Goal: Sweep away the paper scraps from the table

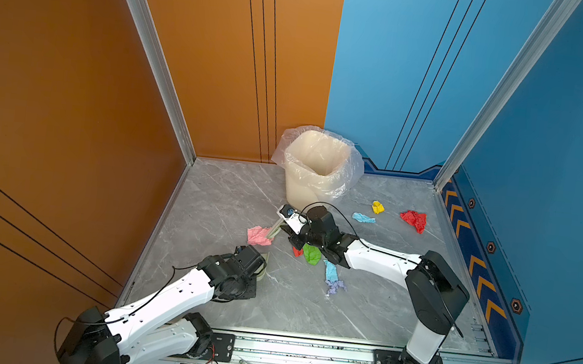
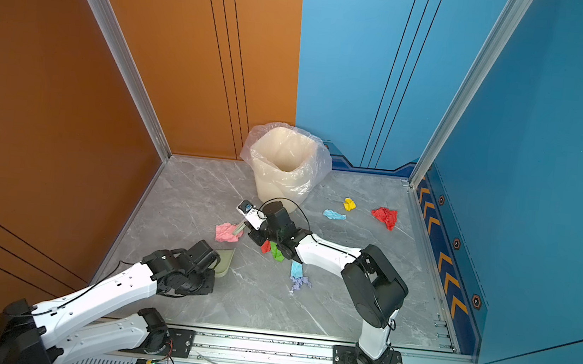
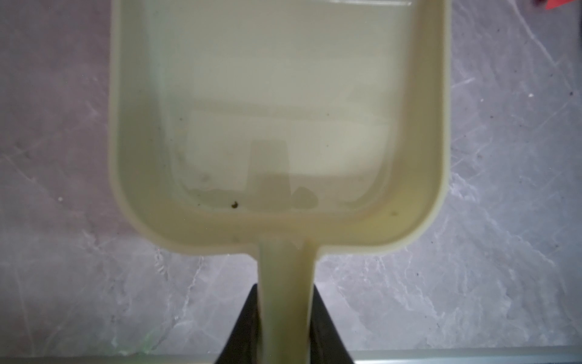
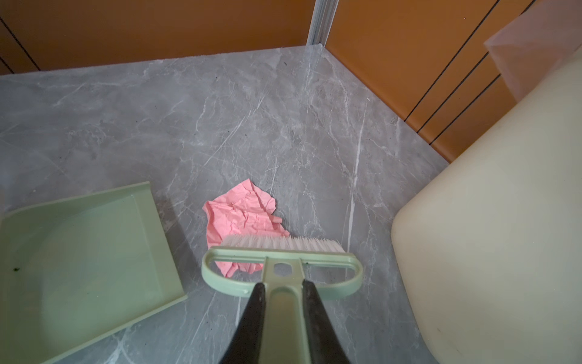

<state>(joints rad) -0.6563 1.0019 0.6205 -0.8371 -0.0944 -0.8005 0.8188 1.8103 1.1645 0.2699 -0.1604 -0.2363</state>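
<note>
While your brush [image 4: 283, 244] touches the pink scrap [image 4: 242, 214]
right gripper [image 4: 283, 283] squeezes the brush, left gripper [image 3: 284, 285] squeezes the dustpan [image 3: 277, 94].

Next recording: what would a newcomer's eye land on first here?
Bright paper scraps dot the grey marble table, mostly centre and right, before a cream bin at the back wall. The right gripper, shut on a pale green brush, sets its bristles against a pink scrap; the left gripper holds the matching dustpan beside it.
</note>
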